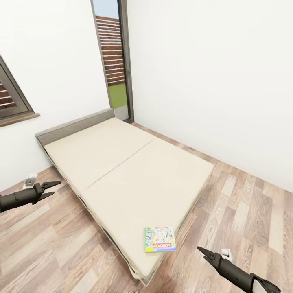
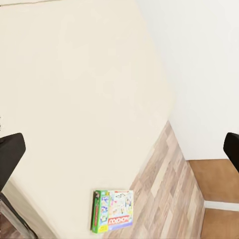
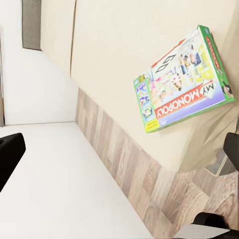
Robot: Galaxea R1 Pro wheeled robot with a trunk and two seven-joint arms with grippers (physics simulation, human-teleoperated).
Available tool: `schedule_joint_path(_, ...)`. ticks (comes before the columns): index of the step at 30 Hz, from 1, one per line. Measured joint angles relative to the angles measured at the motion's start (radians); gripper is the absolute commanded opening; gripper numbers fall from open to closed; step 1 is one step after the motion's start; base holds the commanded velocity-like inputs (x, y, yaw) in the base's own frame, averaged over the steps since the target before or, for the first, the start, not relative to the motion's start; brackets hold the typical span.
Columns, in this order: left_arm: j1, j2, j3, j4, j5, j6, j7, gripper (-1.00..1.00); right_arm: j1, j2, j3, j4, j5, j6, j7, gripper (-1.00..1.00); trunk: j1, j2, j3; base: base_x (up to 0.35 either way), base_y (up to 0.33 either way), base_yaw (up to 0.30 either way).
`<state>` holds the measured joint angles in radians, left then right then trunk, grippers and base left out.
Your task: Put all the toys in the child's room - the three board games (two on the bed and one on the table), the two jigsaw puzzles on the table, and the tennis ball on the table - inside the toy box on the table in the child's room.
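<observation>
White walls and a wood-plank floor [image 1: 49, 248] enclose the scene, with the bed [image 1: 122, 171] running from the near right to the far left. Both pairs of fingers are seen spread and empty: the right gripper [image 1: 205, 254] hangs over the floor just off the bed's near right corner, and the left gripper [image 1: 52, 190] hangs by the bed's left edge, well apart from anything to be grasped. Outward from the right gripper, the Monopoly board game [image 1: 160, 239] lies flat on the mattress near that corner, close to the near edge, not touched by either gripper; it is also seen in the right wrist view [image 3: 184, 82]. The box is judged to be light, stiff cardboard with a smooth, somewhat slippery lid, and its face is likely too wide for the fingers. A hold across its thin depth at the edge nearest the right gripper is judged best, with a firm pinch so that it does not pivot.
</observation>
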<state>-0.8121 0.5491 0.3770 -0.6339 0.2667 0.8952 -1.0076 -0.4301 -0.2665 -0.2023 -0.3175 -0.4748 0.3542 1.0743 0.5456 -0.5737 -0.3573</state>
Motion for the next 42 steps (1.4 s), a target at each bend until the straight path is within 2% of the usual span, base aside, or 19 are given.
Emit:
schedule_joint_path(4, 0.0, 0.0, -0.001, 0.0, 0.0, 0.0, -0.001, 1.0, 0.0, -0.011, 0.001, -0.028, -0.001, 0.009, -0.002, 1.0, 0.0, 0.0, -0.007, 0.0, 0.0, 0.0)
schedule_joint_path(7, 0.0, 0.0, -0.001, 0.0, 0.0, 0.0, -0.002, 1.0, 0.0, -0.026, 0.0, -0.052, 0.0, 0.044, -0.002, 1.0, 0.0, 0.0, -0.012, 0.0, 0.0, 0.0)
schedule_joint_path(12, 0.0, 0.0, -0.001, 0.0, 0.0, 0.001, -0.002, 1.0, 0.0, -0.036, 0.0, -0.061, -0.001, 0.077, -0.002, 1.0, 0.0, 0.0, -0.02, 0.0, 0.0, 0.0)
schedule_joint_path(25, 0.0, 0.004, -0.002, 0.0, 0.0, 0.001, -0.013, 1.0, 0.001, -0.026, 0.0, -0.066, 0.0, 0.09, -0.015, 1.0, 0.0, 0.0, -0.041, 0.0, 0.0, 0.0)
schedule_joint_path(33, 0.0, 0.008, -0.002, 0.0, -0.004, 0.0, -0.094, 1.0, 0.001, -0.024, 0.0, -0.066, -0.001, 0.085, -0.015, 1.0, 0.0, 0.0, -0.054, 0.0, 0.0, 0.0)
schedule_joint_path(42, 0.0, 0.013, -0.002, 0.0, -0.003, 0.003, -0.118, 1.0, 0.001, -0.023, -0.001, -0.067, -0.003, 0.077, -0.003, 1.0, 0.0, 0.0, -0.069, 0.0, 0.0, 0.0)
